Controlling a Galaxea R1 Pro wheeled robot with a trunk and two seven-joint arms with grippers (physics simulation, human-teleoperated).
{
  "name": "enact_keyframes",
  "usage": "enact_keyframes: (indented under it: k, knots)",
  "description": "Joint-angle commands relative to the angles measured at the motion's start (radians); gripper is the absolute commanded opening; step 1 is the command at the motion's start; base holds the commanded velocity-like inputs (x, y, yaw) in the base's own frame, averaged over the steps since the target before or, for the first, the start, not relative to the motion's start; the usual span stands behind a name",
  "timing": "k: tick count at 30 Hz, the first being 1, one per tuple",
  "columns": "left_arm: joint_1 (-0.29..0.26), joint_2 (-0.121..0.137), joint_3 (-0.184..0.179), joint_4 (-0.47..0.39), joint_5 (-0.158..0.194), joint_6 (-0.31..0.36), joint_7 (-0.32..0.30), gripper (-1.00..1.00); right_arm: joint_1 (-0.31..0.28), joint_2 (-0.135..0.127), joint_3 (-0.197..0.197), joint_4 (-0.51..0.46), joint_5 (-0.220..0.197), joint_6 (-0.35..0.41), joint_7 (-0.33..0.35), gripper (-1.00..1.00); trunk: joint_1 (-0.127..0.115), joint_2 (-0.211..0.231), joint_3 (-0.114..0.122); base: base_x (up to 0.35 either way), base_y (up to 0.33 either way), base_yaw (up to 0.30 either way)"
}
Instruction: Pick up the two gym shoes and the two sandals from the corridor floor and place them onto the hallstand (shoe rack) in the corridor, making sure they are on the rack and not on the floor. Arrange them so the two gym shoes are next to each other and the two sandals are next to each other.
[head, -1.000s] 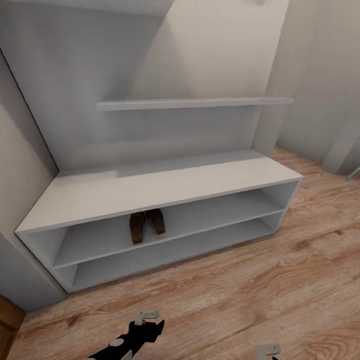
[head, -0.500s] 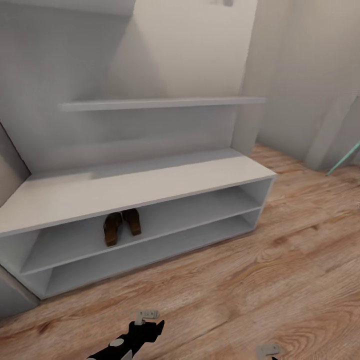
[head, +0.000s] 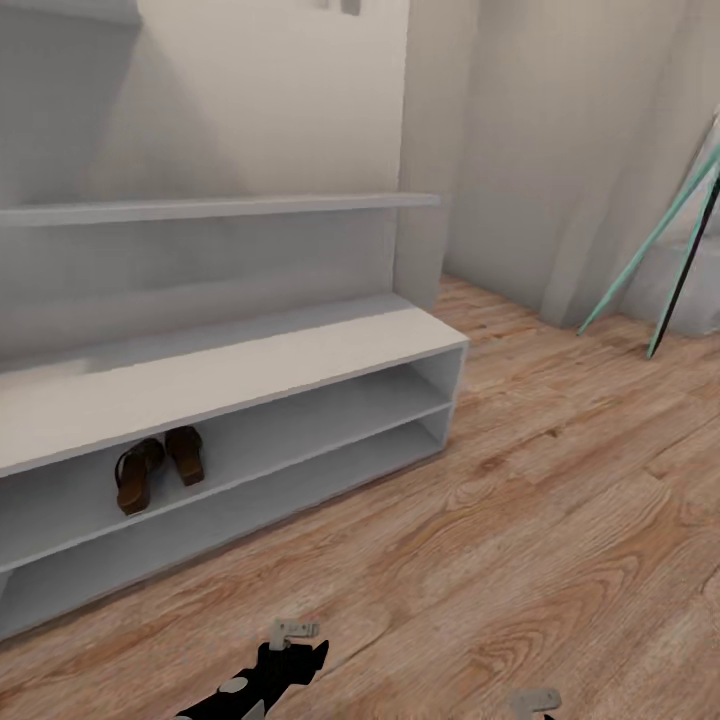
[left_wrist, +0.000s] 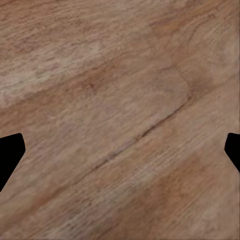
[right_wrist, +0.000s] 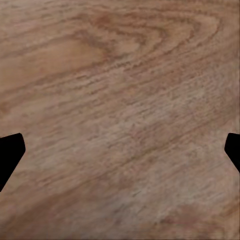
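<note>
Searching for gym shoes with both tools open and empty (left tool (left_wrist: 120, 155), right tool (right_wrist: 120, 155)), you risk nudging the shelved sandals (head: 158, 468) off the hallstand (head: 300, 350).

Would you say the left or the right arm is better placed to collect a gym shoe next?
Neither yet. Both sandals sit on the hallstand; both grippers hang open over bare floor, so the turn decides.
</note>
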Motion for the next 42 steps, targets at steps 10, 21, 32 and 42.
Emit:
enact_keyframes:
  k: [10,21,32,42]
  knots:
    - [0.000,0.001,0.001,0.000,0.000,0.000,0.001,1.00,0.000,0.002,0.000,0.001,0.001,0.000,0.000,1.00,0.000,0.000,0.000,0.004,-0.302,-0.223]
    - [0.000,0.002,0.001,0.000,0.000,0.000,0.001,1.00,0.005,0.004,0.001,0.012,0.001,0.000,0.000,1.00,0.000,0.000,-0.010,0.074,-0.302,-0.021]
    - [0.000,0.002,0.001,0.000,0.000,0.000,0.001,1.00,0.005,0.005,0.001,0.014,0.001,0.000,0.000,1.00,0.000,0.000,-0.012,0.101,-0.302,-0.094]
    - [0.000,0.002,0.001,0.000,0.000,0.000,0.001,1.00,0.005,0.005,0.001,0.014,0.001,0.001,0.000,1.00,0.000,0.000,-0.012,0.122,-0.283,-0.252]
